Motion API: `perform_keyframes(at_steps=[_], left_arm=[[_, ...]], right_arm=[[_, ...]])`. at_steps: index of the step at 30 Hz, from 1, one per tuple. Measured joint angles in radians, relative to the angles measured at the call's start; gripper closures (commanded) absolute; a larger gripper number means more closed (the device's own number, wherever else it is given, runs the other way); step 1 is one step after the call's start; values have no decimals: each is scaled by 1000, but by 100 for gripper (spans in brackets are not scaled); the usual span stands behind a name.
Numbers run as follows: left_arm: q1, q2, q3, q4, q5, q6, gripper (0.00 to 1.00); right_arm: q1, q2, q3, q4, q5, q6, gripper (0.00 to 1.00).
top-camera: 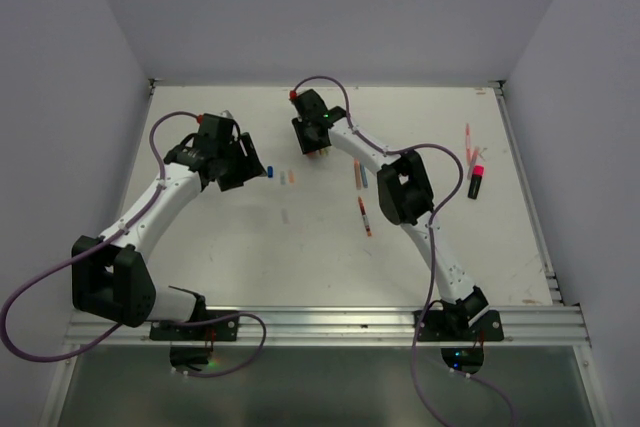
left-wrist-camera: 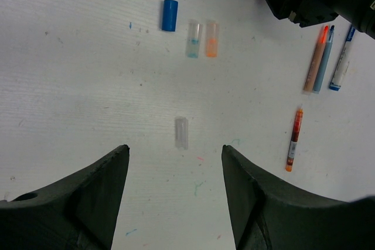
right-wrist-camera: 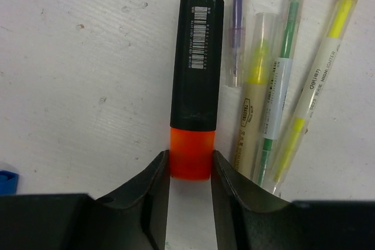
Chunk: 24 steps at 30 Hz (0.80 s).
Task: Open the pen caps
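My right gripper (right-wrist-camera: 190, 165) is shut on the orange cap (right-wrist-camera: 190, 155) of a stubby black highlighter (right-wrist-camera: 196, 62) that lies flat on the table; both fingers press the cap's sides. In the top view this gripper (top-camera: 318, 147) hides the highlighter. My left gripper (left-wrist-camera: 174, 149) is open and empty above the table, at the left in the top view (top-camera: 243, 179). Loose caps lie ahead of it: a clear cap (left-wrist-camera: 181, 132) nearest, a blue cap (left-wrist-camera: 169, 14), a clear blue-tipped cap (left-wrist-camera: 193, 39) and a clear orange-tipped cap (left-wrist-camera: 211, 39).
Yellow and green slim pens (right-wrist-camera: 275, 86) lie right beside the highlighter. Orange and blue pens (left-wrist-camera: 319, 57) and a red pen (left-wrist-camera: 294, 139) lie mid-table. A pink highlighter (top-camera: 477, 182) and pens (top-camera: 467, 139) lie at the right. White walls enclose the table.
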Motion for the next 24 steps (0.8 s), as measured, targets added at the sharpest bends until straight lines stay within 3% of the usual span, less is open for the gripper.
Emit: perform_keyframes(at_steps=[5,17,24], left_arm=[[0,0,0,0,0,0,33],[0,0,34,-7,6,-29,34],[6,40,144,-4,39,-55,34]], right_arm=[[0,-11,-31,35,-7,2,99],[0,-97,-166,95,-55,18,100],[1,-419,-494,105,-136,57,100]])
